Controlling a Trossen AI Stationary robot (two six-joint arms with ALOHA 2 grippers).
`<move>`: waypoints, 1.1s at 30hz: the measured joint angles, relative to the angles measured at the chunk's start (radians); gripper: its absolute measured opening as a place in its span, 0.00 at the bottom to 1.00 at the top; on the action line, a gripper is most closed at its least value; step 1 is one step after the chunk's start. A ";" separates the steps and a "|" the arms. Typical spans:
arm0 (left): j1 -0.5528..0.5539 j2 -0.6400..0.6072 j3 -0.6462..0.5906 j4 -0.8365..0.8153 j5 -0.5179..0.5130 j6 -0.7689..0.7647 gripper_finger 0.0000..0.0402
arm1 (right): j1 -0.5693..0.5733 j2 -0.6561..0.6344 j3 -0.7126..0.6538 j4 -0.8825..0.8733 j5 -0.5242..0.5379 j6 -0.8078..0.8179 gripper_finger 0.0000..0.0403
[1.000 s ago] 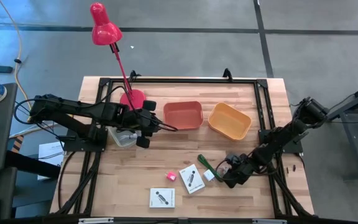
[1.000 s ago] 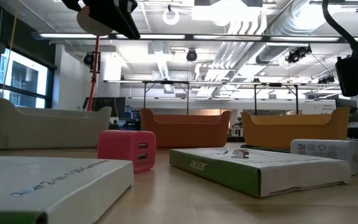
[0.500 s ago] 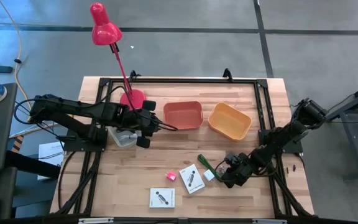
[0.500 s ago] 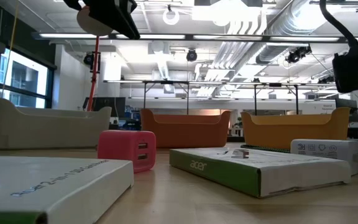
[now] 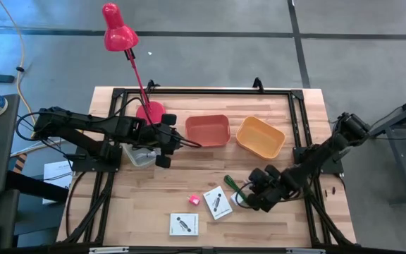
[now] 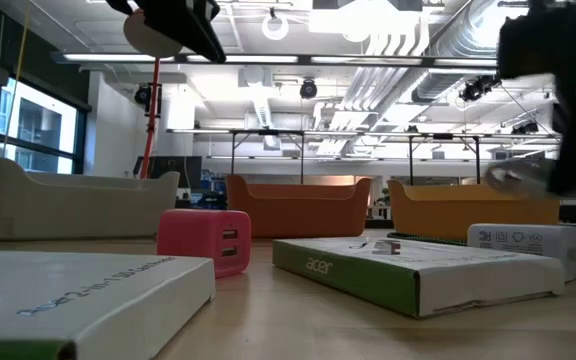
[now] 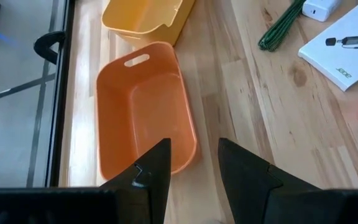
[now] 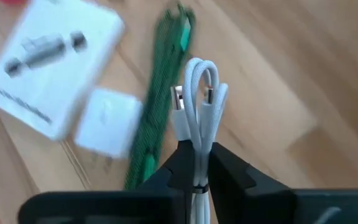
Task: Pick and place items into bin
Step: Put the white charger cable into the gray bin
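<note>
My right gripper (image 8: 197, 163) is shut on a bundled white USB cable (image 8: 194, 93), above the table's right near part (image 5: 249, 195). Below it lie a green coiled item (image 8: 160, 93), a small white block (image 8: 107, 121) and a white card box (image 8: 48, 62). A second white card box (image 5: 184, 224) and a pink block (image 5: 194, 200) lie flat farther left. My left gripper (image 7: 194, 174) hangs open over the near rim of the orange-red bin (image 7: 142, 118), with nothing between its fingers. My right gripper pinches the looped white cable bundle (image 8: 196, 146) between its two fingers, coming slanting down from above. The loops and both plug ends (image 8: 179, 99) stick out past the fingertips. The cable looks lifted clear of the table, as the low view shows (image 6: 518, 178).
A yellow bin (image 5: 260, 137) stands right of the orange-red bin (image 5: 208, 130); a pale bin (image 5: 139, 156) sits under my left arm. A red desk lamp (image 5: 118, 32) rises at the far left. A black frame rail (image 5: 203, 90) runs round the table.
My right gripper has risen from the table and drifted a little toward the table's left, its wrist rolling as it went; in the low view it now shows blurred and larger. The white cable has come up with it.
</note>
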 joint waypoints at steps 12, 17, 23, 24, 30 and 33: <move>-0.008 0.000 0.000 -0.152 0.171 -0.030 0.30 | -0.232 -0.002 0.118 0.126 0.022 -0.402 0.05; -0.072 -0.001 0.000 -0.284 0.131 -0.105 0.30 | -0.341 0.004 0.120 0.279 -0.019 -0.541 0.09; -0.190 -0.010 0.000 -0.296 0.065 -0.176 0.30 | -0.435 0.085 0.121 0.502 -0.164 -0.684 0.04; -0.210 -0.010 0.000 -0.296 0.046 -0.196 0.30 | -0.445 0.105 0.121 0.544 -0.196 -0.693 0.03; -0.331 -0.010 0.000 -0.327 -0.084 -0.332 0.30 | -0.483 0.225 0.121 0.702 -0.278 -0.696 0.10; -0.383 -0.010 0.000 -0.341 -0.169 -0.398 0.30 | -0.496 0.282 0.121 0.799 -0.316 -0.690 0.11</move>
